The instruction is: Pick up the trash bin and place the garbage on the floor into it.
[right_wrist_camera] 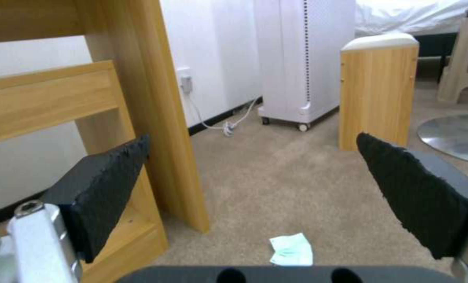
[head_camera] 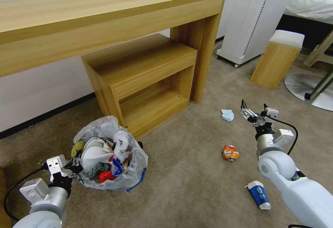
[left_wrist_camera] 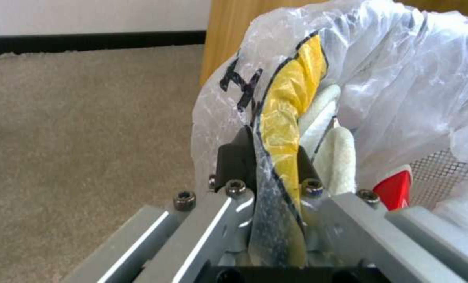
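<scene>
the left gripper [head_camera: 73,167] is clamped on the rim of the small round bag-lined trash bin [head_camera: 111,151], probably light but flimsy; the right gripper [head_camera: 248,112], fingers apart, hovers just beside the pale blue crumpled paper [head_camera: 228,115] at its 3 o'clock, soft, so best pinched mid-fold.

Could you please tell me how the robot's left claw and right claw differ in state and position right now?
The left claw is shut on the rim of the round bag-lined trash bin, pinching crinkly plastic; the right claw is open and holds nothing. The left sits low beside the bin, while the right hovers above the beige carpet floor near a pale blue crumpled paper. Both have black finger pads.
</scene>
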Motion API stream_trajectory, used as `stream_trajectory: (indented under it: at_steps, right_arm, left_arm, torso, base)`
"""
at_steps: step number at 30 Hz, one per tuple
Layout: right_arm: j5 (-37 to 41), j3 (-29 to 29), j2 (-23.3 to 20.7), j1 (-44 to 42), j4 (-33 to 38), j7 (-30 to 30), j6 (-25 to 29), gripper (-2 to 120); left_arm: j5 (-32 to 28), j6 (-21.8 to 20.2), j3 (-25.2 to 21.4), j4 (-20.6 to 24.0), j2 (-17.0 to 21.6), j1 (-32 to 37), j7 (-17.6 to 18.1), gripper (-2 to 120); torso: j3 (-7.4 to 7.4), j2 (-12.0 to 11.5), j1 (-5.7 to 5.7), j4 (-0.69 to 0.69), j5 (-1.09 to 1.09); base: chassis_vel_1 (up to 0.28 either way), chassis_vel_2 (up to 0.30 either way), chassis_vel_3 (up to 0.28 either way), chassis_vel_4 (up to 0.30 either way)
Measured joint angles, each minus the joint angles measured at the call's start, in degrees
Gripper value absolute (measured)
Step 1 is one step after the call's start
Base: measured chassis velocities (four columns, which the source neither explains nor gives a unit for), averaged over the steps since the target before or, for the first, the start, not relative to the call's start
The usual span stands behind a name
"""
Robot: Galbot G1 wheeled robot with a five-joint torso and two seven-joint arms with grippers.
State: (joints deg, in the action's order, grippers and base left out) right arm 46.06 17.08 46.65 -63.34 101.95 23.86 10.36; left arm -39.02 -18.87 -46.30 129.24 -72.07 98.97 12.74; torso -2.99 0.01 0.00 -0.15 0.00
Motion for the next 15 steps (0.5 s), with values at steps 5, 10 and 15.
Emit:
stream_trajectory:
  at_steps: [5, 10, 15]
  right_arm:
    - [-0.2, -0.3, 0.3, 0.3, -0.5, -0.3, 0.1, 100]
    - [-0.5, -0.7, 0.5, 0.7, -1.1, -0.5, 0.3, 100]
    - [-1.0, -1.3, 0.8, 1.0, -2.1, -0.9, 0.7, 100]
  left_arm:
    - [0.1, 0.1, -0.1, 0.0, -0.1, 0.1, -0.1, 3]
    - [0.1, 0.1, -0.2, 0.0, -0.1, 0.1, -0.1, 3]
    - [0.1, 0.1, -0.2, -0.4, -0.1, -0.1, -0.1, 3]
  torso:
    - [0.0, 0.0, 0.0, 0.0, 0.0]
    - [0.0, 0.0, 0.0, 0.0, 0.0]
    - [0.0, 0.0, 0.0, 0.0, 0.0]
  base:
    - [0.0, 0.0, 0.0, 0.0]
    - [0.0, 0.0, 0.0, 0.0]
    - [0.0, 0.0, 0.0, 0.0]
